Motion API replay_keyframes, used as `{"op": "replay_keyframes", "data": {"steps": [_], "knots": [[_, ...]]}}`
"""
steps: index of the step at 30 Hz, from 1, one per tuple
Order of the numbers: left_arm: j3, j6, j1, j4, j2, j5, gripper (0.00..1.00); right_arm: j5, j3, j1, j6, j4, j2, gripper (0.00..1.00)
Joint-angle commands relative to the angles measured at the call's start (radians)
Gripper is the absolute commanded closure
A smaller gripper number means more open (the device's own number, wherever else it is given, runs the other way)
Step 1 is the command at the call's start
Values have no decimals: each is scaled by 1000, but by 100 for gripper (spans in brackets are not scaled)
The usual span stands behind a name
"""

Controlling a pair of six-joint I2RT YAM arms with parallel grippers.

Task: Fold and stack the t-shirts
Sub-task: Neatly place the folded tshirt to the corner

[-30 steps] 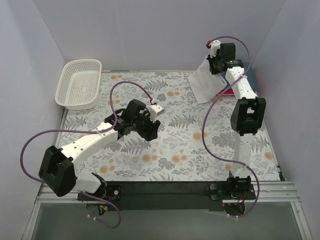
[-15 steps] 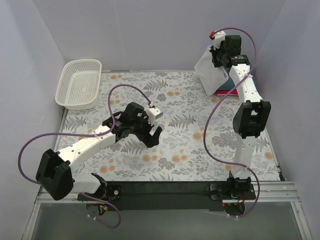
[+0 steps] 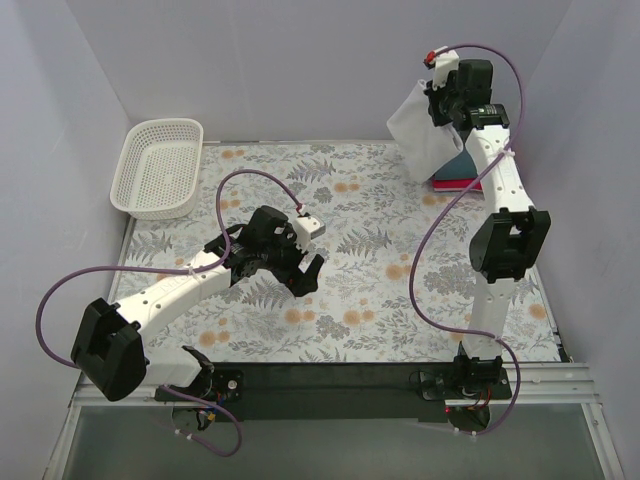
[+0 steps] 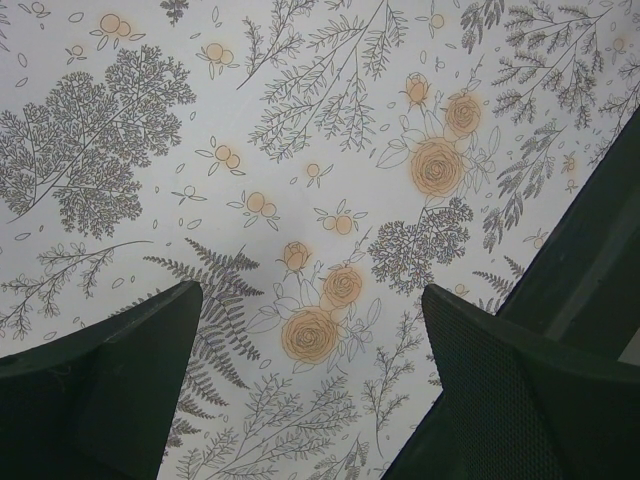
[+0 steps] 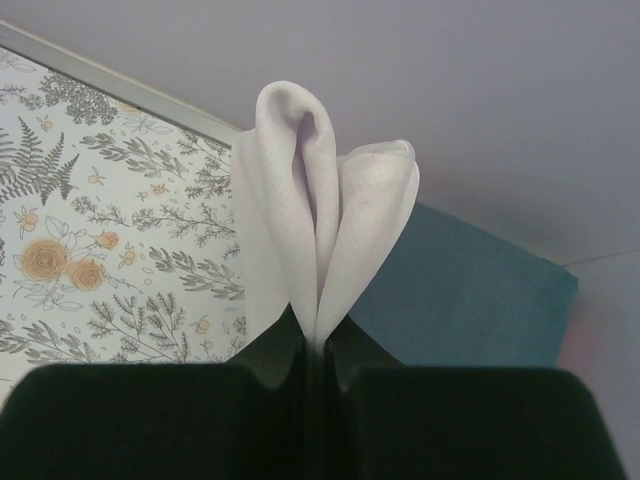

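My right gripper (image 3: 438, 103) is shut on the folded white t-shirt (image 3: 422, 137) and holds it hanging in the air at the back right; in the right wrist view the white cloth (image 5: 320, 230) bulges out of the closed jaws. Beneath it lie the folded dark teal shirt (image 5: 470, 300) and the red shirt (image 3: 455, 183), stacked at the table's back right; only a red edge shows. My left gripper (image 3: 310, 270) is open and empty above the floral cloth (image 4: 320, 180) near the table's middle.
A white mesh basket (image 3: 157, 167) stands at the back left corner. Grey walls close in the table on three sides. The right arm's cable (image 3: 430, 230) loops over the right half.
My right gripper has lifted the white t-shirt higher. My left arm has shifted slightly and its jaws have opened.
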Motion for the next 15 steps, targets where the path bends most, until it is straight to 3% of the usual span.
{"op": "replay_keyframes", "data": {"steps": [1,15], "knots": [[-5,-3,-2,10,-39,15,8,-5,57,-2,-26,28,-82,99],[-7,-6,-2,4,-45,12,7,7,65,-11,-87,29,-87,99]]}}
